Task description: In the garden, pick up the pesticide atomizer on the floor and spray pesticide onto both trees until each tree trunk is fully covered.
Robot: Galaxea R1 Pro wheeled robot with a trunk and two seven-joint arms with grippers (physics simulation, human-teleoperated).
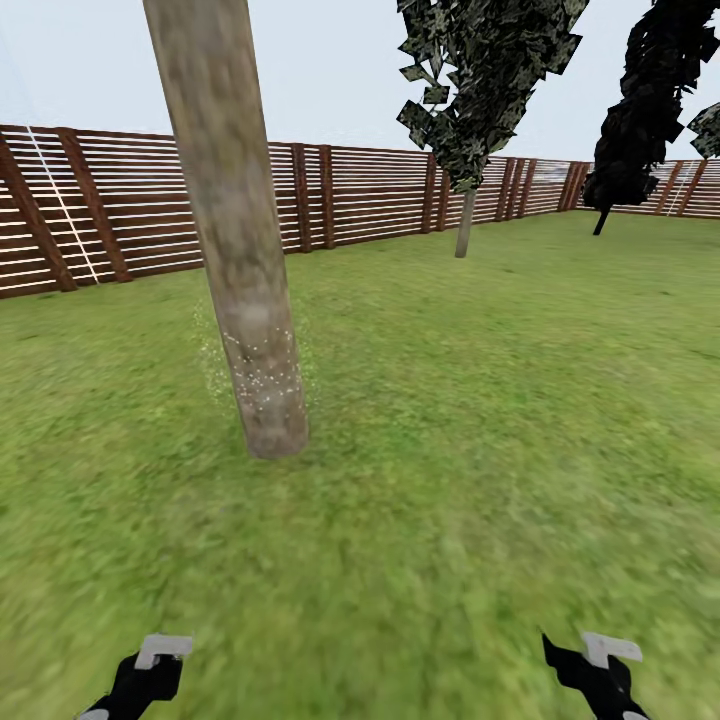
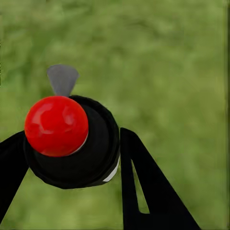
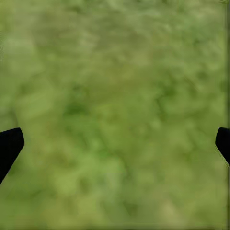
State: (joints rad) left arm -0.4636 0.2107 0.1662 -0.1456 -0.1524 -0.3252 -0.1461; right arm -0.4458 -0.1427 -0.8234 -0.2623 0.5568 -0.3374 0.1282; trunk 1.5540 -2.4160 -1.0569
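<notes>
Left wrist view shows the pesticide atomizer (image 2: 79, 148) end-on: a black round body capped by a glossy red ball, a grey nozzle tab poking out past it, a sliver of white label at one edge, blurred green grass floor (image 2: 182, 62) beyond. Sits pinched in the left gripper (image 2: 72, 158), black fingers (image 2: 143, 187) pressed against both sides of the body. Right wrist view catches just the two dark fingertips (image 3: 8, 148) at opposite edges of the frame, spread wide over grass, holding nothing. Head view places the near tree trunk (image 1: 235, 240), thick, pale and mottled, rising from the lawn ahead and to the left, with fine white specks of pesticide (image 1: 255, 365) dusting its lower stretch and drifting just beside it. Farther back stands a second tree (image 1: 470, 110) with dark jagged leaves near the brown slatted fence (image 1: 370, 195). Both grippers' white-tipped ends peek in low, left gripper (image 1: 140, 675) and right gripper (image 1: 600, 675).
</notes>
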